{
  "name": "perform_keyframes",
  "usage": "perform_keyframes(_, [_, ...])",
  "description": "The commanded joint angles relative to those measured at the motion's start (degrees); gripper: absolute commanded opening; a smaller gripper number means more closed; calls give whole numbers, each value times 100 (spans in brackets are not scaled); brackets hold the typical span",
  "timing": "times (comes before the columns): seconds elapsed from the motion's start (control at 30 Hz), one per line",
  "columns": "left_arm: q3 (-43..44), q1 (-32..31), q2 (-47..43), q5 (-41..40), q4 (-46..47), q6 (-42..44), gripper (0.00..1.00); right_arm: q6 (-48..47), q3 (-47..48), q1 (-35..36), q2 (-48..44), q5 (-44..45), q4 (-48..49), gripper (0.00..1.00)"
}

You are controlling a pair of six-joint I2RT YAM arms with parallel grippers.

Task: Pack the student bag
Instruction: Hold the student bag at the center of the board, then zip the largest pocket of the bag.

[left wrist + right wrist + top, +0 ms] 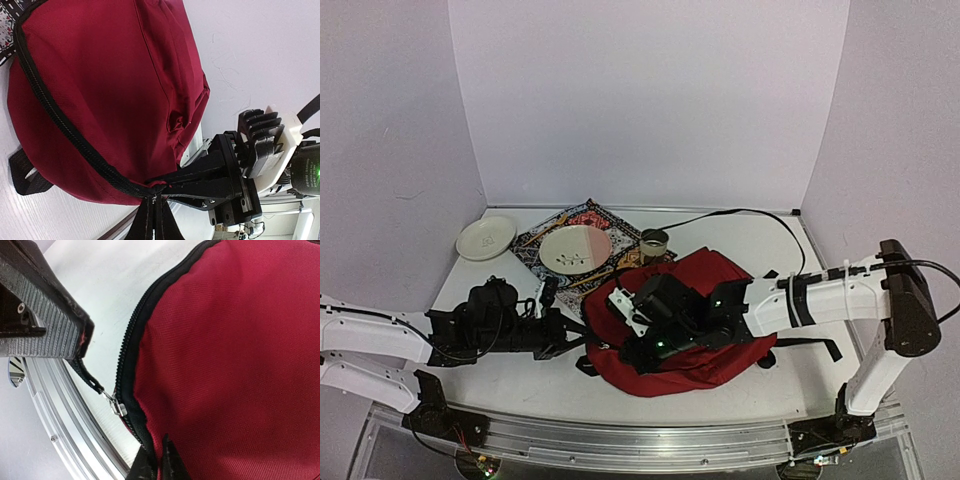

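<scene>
The student bag (705, 320) is a dark-red backpack lying flat at the table's middle. Its black zipper (60, 125) runs along the near-left edge. My left gripper (588, 340) (155, 205) is shut on the black zipper pull (86, 374), which leads to the metal slider (116, 404). The ribbed left finger (47, 327) shows at the top left of the right wrist view. My right gripper (620, 352) (159, 460) reaches over the bag and is shut on the bag's zipper edge, right beside the slider. What is inside the bag is hidden.
A white plate (486, 238) lies at the back left. Another plate (575, 249) rests on a patterned cloth (592, 214), with a small cup (655, 241) beside it. A black cable (740, 213) loops behind the bag. The metal rail (620, 440) runs along the near edge.
</scene>
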Motion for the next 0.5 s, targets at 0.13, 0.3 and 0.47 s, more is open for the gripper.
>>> perform_keyframes(0.13, [459,325,-112,-928,-843,384,0,85,-664,22,-971,237,-627,0])
perform_keyframes(0.3, [1021,641,-95,-1535,-1571,984,0,235,-1148,22,-1523,340,-770,0])
perform_keyframes(0.47, [1313,1060,203,-1718,-1597,1383,0,467,-1552,22,-2106,645,-923,0])
